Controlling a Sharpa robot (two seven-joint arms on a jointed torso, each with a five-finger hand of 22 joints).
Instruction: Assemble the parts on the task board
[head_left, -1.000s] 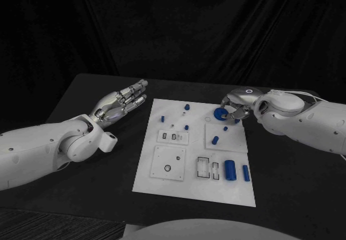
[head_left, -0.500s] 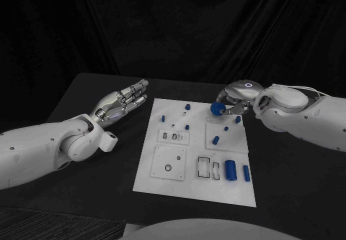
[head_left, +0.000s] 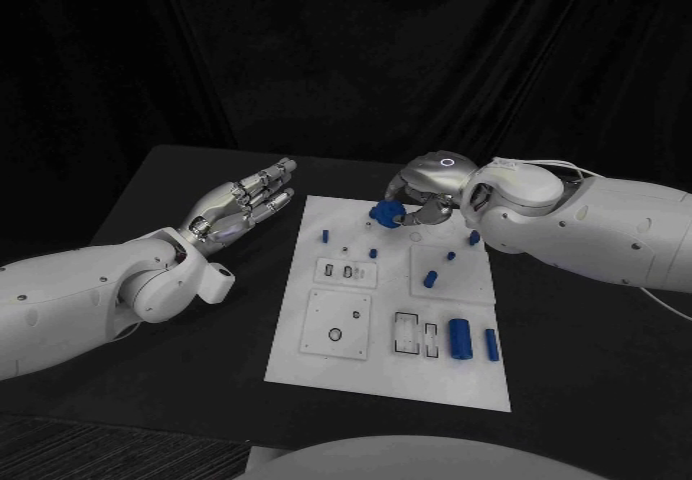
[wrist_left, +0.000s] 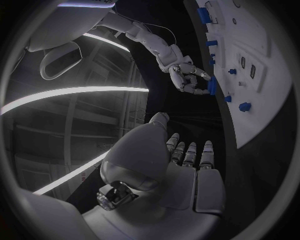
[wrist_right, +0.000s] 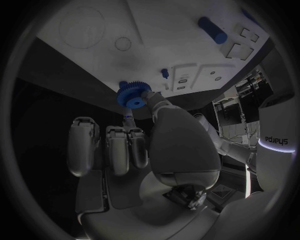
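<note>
Our right hand (head_left: 418, 196) has a small blue gear (head_left: 387, 213) pinched at the fingers (wrist_right: 139, 95). The wrist camera shows the toothed wheel clamped between the thumb and a fingertip, with the other fingers straight and side by side, not touching it. The gear hangs well above the far end of the white board (head_left: 361, 350), close to its left half, and it doesn't touch the surface.

Our left hand (head_left: 238, 205) holds nothing. It sits palm sideways over the black counter (head_left: 577, 340) just off the board's far left corner, fingers stretched out and slightly apart.

On the board there are a few short blue pegs: one (head_left: 326, 237) near the left edge, one (head_left: 374, 254) toward the middle, and one (head_left: 473, 237) by the right edge, close under our right forearm. Nearer to us, a fat blue cylinder (head_left: 460, 338) lies flat with a thinner blue rod (head_left: 492, 345) just beside it, right along the right edge. A square plate with a round hole (head_left: 338, 324) sits in the near left part.

For open room, there's a strip of bare counter between the left hand and the board's left edge, and a wider stretch on the right side nearer to us.
</note>
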